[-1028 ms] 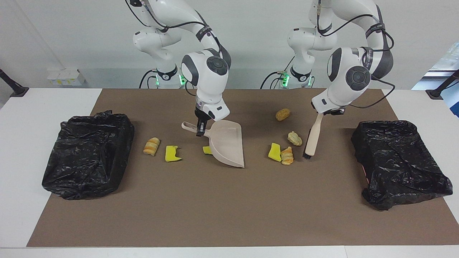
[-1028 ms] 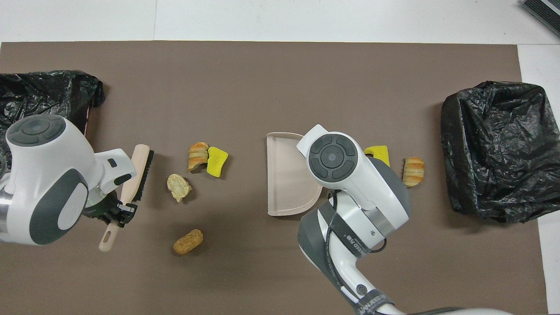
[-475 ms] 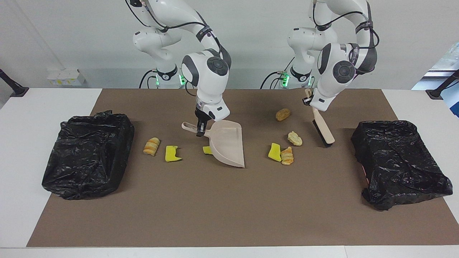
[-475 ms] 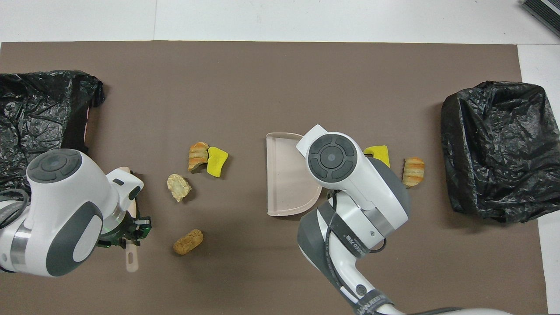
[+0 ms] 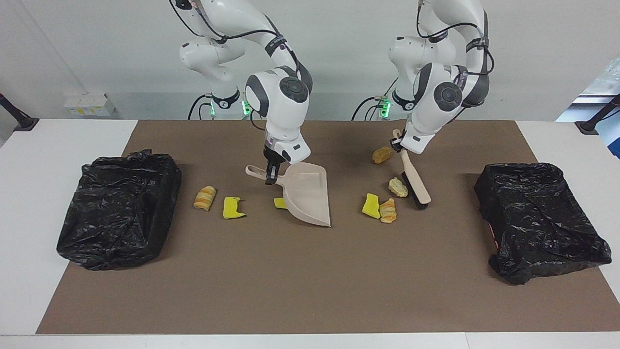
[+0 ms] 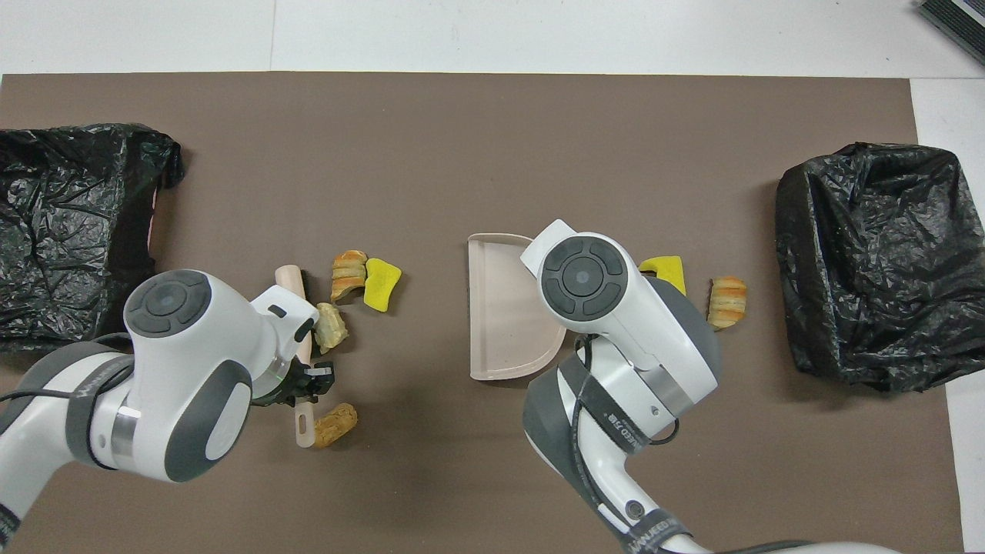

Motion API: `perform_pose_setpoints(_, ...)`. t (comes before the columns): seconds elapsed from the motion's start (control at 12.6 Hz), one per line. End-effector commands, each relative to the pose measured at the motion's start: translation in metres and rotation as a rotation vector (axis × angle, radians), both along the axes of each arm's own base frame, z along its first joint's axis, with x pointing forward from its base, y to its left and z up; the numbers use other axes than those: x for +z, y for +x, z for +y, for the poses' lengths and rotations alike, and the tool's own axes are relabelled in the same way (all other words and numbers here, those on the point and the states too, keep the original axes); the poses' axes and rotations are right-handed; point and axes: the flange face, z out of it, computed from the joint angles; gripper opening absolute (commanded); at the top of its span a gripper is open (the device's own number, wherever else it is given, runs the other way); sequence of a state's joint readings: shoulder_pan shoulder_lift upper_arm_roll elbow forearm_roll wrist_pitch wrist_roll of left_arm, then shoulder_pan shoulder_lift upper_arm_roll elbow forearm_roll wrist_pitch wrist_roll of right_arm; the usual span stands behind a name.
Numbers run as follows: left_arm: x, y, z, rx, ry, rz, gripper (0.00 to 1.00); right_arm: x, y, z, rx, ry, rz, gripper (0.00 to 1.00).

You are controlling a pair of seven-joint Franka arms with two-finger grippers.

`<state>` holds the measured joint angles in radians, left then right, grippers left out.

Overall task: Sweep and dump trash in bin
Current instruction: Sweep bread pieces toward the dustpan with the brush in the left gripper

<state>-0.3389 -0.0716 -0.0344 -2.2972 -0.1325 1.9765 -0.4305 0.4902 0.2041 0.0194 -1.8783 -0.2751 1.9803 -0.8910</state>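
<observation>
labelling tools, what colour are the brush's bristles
Black bristles on the beige brush, clearest in the facing view.

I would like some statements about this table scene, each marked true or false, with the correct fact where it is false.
1. The left gripper holds the brush. True.
2. The dustpan lies inside a black bin. False: it rests on the brown mat, held by the right gripper.
3. Two black bins stand at the two ends of the mat. True.
4. The dustpan is full of trash. False: it looks empty.
</observation>
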Motion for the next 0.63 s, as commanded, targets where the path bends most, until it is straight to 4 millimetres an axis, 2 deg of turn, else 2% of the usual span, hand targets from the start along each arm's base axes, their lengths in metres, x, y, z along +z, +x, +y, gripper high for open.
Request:
perform_pose_setpoints(0.0, -0.003, 0.008, -0.024, -0.083, -0.109, -0.039, 0.00, -0.005, -0.003, 0.003, -0.003, -0.014, -0.014, 0.00)
perform_pose_setpoints(0.24, 0.000, -0.008, -0.061, -0.288, -0.157, -0.067, 0.00, -0.005, -0.003, 0.003, -0.005, -0.014, -0.015, 0.00)
perform_pose_setpoints(0.47, 0.007, -0.032, -0.106, -0.353, -0.210, -0.067, 0.00, -0.005, -0.003, 0.003, -0.006, -0.012, -0.014, 0.00)
perform_pose_setpoints(0.55, 0.014, -0.039, -0.127, -0.374, -0.242, -0.070, 0.00, -0.005, -0.003, 0.003, -0.003, -0.014, -0.014, 0.00)
